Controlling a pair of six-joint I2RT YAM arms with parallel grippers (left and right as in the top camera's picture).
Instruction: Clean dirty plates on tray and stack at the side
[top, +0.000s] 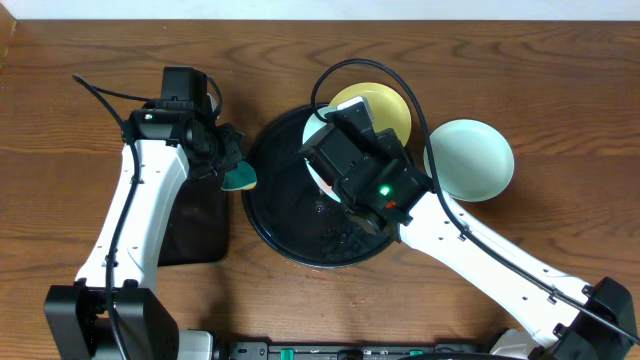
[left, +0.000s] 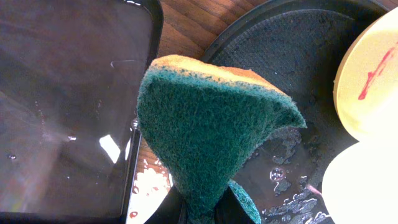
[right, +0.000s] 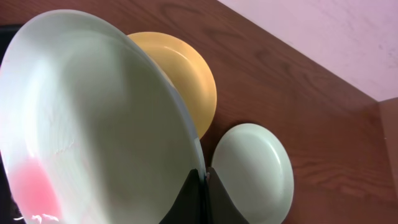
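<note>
My left end effector (top: 228, 160) grips the green sponge (left: 205, 118), just beside the tray (top: 268, 215). My right end effector (right: 204, 179) pinches a mint plate (right: 93, 118) by its rim, tilted over the tray. I should bring its red smear (right: 31, 183) to the sponge and rub firmly. The yellow plate (top: 385, 108) and the second mint plate (top: 470, 160) lie further right.

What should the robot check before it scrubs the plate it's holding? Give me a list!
1. Sponge held in left gripper: ok.
2. Mint plate pinched at its rim by right gripper: ok.
3. Sponge touching that plate: not ok, apart.
4. Red smear facing the sponge: cannot tell.
5. Held plate over the round tray: ok.
6. Yellow plate clean: not ok, red streak shows.
</note>
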